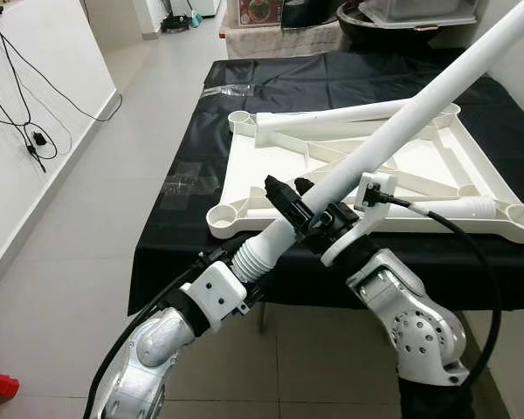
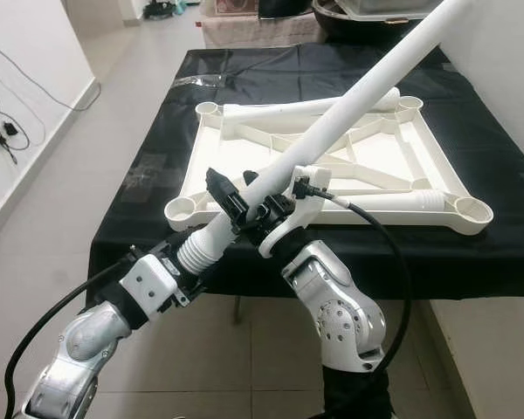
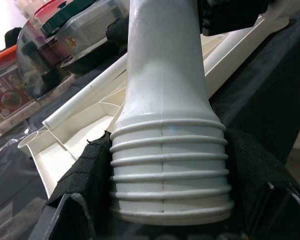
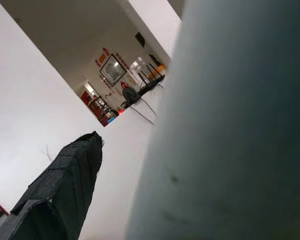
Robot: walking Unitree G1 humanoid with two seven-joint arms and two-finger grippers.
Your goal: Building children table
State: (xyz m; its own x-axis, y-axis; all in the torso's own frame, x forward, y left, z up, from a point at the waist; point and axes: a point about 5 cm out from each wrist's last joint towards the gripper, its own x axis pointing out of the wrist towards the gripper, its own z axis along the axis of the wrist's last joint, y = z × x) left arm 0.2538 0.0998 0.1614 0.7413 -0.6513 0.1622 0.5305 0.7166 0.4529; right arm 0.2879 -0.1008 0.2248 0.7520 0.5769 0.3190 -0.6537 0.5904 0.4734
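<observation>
Black-draped table (image 1: 201, 227) carries the upturned white tabletop (image 1: 244, 166)

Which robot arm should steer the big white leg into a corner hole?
Probably the left gripper: it clamps the table leg at its ribbed end, the end that likely enters the socket.

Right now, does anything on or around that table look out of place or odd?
Nothing looks damaged or spilled. The white tabletop lies upside down on the black cloth, with two loose legs lying across it, as suits assembly. The left claw grips a third leg at its ribbed end, and the right claw is open around it higher up.
</observation>
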